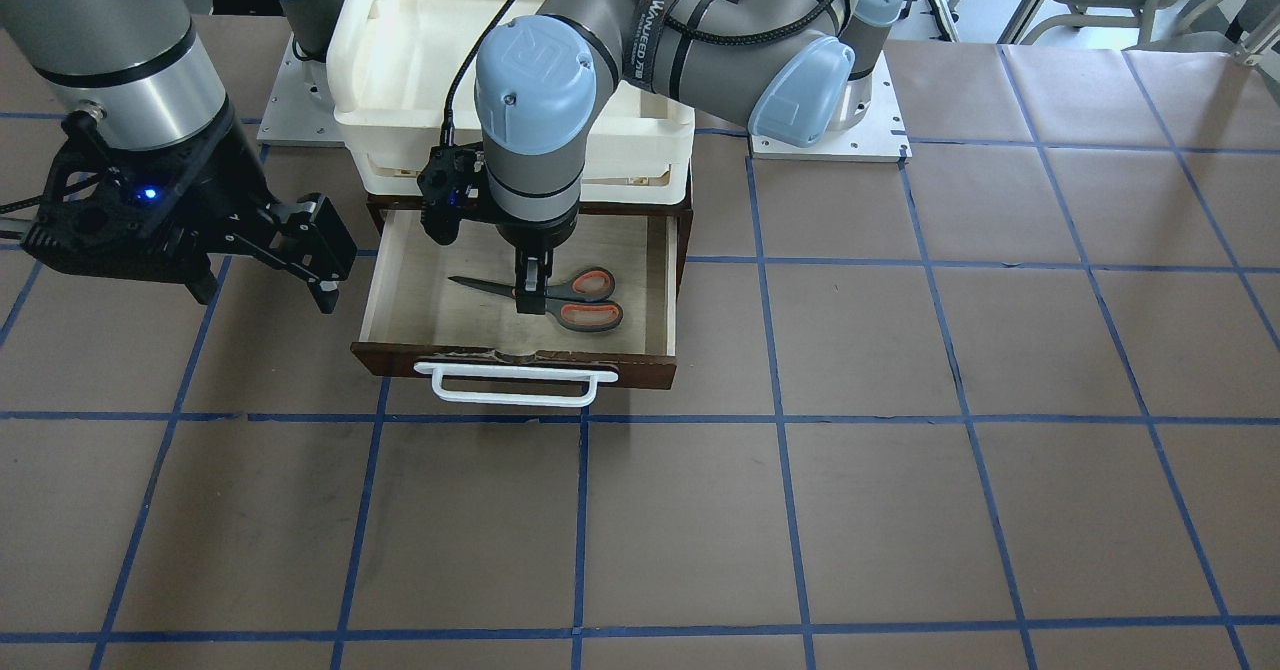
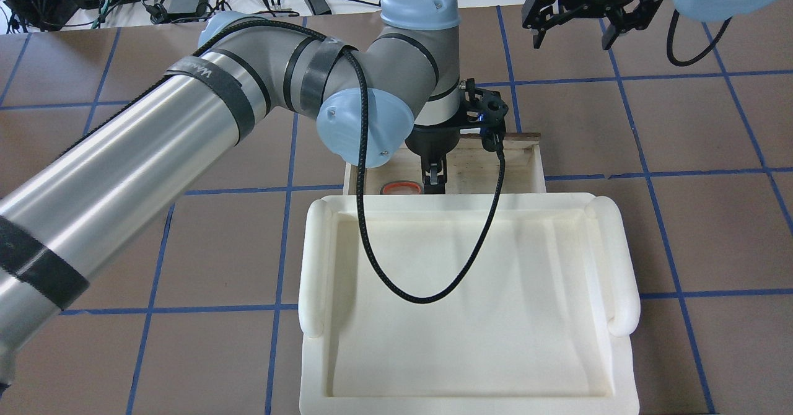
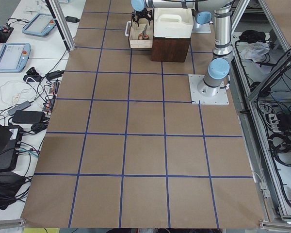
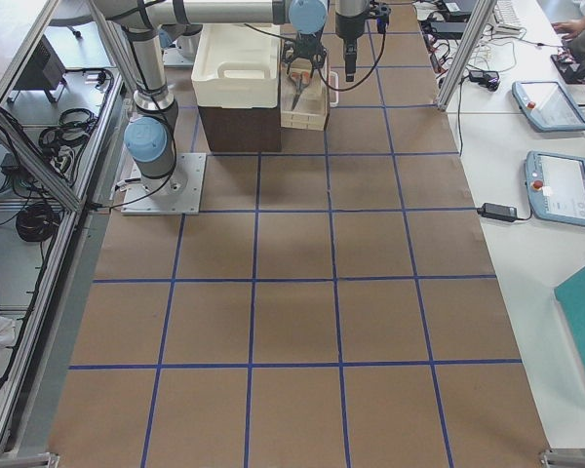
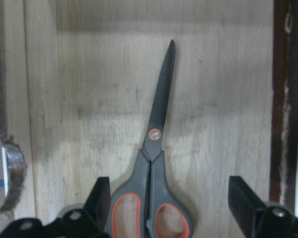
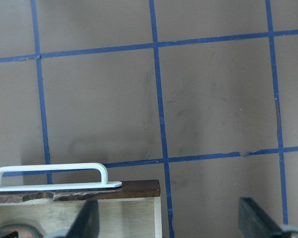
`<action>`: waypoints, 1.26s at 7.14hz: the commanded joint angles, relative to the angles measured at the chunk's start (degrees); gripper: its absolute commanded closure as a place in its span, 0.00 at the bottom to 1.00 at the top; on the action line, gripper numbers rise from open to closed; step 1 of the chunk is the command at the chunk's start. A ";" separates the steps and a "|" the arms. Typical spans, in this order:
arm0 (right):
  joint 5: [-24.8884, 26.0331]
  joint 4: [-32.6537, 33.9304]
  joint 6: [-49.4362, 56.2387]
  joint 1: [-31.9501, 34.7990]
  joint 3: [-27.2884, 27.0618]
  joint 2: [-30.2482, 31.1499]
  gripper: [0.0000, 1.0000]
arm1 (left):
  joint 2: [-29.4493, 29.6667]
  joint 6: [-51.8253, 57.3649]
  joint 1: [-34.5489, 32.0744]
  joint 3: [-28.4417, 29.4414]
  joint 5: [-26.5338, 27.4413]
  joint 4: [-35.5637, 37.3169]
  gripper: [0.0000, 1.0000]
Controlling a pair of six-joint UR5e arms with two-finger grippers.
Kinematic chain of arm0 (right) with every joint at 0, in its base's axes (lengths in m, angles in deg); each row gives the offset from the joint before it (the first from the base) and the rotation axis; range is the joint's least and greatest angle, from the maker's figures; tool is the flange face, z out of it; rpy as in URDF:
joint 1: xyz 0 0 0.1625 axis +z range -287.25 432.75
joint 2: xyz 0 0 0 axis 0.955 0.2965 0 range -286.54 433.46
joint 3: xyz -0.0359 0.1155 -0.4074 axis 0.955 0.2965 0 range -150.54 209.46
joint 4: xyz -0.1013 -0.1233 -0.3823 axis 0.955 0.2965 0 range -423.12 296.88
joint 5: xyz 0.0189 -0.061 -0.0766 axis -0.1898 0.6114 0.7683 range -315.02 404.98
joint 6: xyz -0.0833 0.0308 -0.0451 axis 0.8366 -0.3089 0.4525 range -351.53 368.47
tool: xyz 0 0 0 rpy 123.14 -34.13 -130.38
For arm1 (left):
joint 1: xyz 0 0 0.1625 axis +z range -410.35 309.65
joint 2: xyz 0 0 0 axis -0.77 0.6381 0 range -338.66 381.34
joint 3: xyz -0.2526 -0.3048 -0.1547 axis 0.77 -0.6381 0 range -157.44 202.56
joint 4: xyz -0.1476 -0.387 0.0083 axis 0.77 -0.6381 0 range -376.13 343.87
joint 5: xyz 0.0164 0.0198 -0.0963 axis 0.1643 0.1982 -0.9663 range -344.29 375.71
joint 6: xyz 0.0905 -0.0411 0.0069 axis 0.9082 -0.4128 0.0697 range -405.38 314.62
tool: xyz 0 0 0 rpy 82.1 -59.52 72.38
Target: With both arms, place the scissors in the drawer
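The scissors [image 1: 575,300] lie flat on the pale floor of the open drawer [image 1: 640,365], blades pointing to the view's left. In the left wrist view the scissors [image 5: 156,148] lie between the two fingers, which stand wide apart and do not touch them. My left gripper [image 1: 530,300] is open, held above the drawer over the handles. In the overhead view it [image 2: 435,183] shows beside one orange loop [image 2: 399,187]. My right gripper [image 1: 335,250] is open and empty, held above the table beside the drawer's side, near the white handle [image 6: 49,171].
A cream-white plastic tray [image 2: 471,365] sits on top of the dark cabinet [image 3: 170,48] behind the drawer. Brown paper with blue grid tape [image 1: 780,410] covers the table. The left arm's black cable [image 2: 372,241] hangs over the tray.
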 commanded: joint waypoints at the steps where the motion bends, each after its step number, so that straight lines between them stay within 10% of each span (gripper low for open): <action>1: -0.17 -0.76 -0.05 0.36 -0.03 0.42 0.00 | -2.90 -2.69 1.79 1.08 0.19 0.05 0.14; 7: 0.52 -0.94 -0.49 0.27 -1.00 1.21 0.00 | -17.30 -22.32 14.28 0.03 1.67 -1.10 0.10; 9: 0.79 -2.87 0.03 0.18 -1.00 1.74 0.00 | -21.09 -35.52 16.64 -2.33 14.04 -3.20 0.07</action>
